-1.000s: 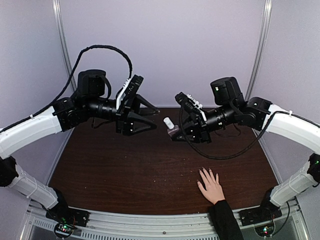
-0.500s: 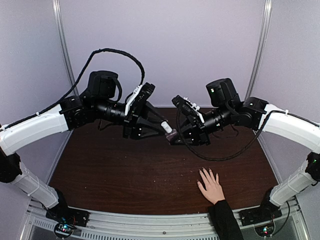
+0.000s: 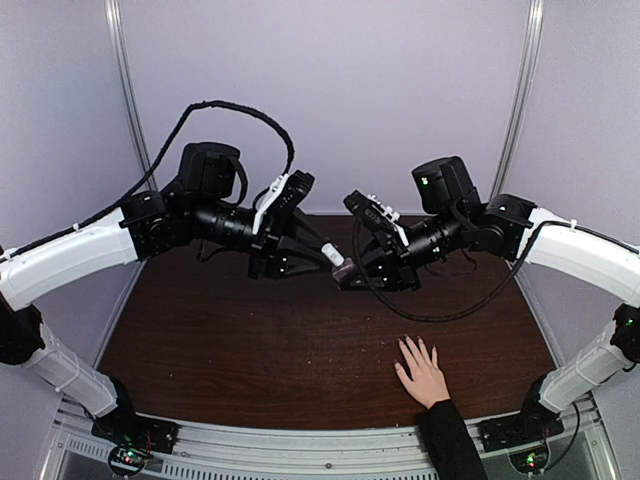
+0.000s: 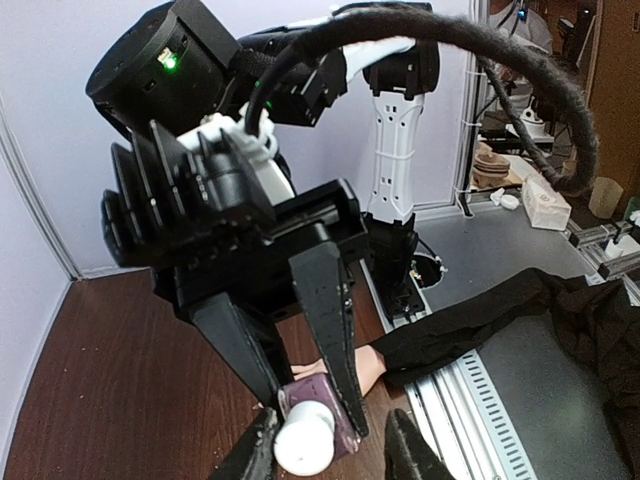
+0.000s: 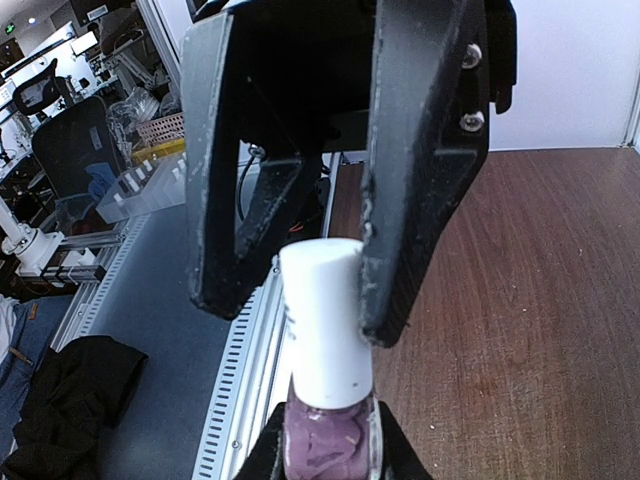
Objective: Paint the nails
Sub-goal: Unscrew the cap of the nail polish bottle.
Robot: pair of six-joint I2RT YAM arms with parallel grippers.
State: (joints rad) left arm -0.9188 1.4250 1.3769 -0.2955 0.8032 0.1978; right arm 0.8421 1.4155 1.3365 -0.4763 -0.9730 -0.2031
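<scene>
While the human hand [image 3: 422, 372] lies flat with fingers spread on the near right of the table [image 3: 220, 340], its nails [image 3: 414, 345] too small in view to make out, both arms bend inward and meet in the air well above it. The right gripper [image 4: 312, 405] is clamped on a purple bottle [image 5: 325, 440]. The left gripper [image 3: 328, 257] stands parted around the bottle's white cap [image 5: 322, 320].

Left end effector [image 3: 332, 260] moved across, now flanking bottle [image 5: 324, 372] (at its cap)

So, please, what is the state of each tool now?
Left tool: open, around the white cap.
Right tool: closed, holding the polish bottle.
</scene>
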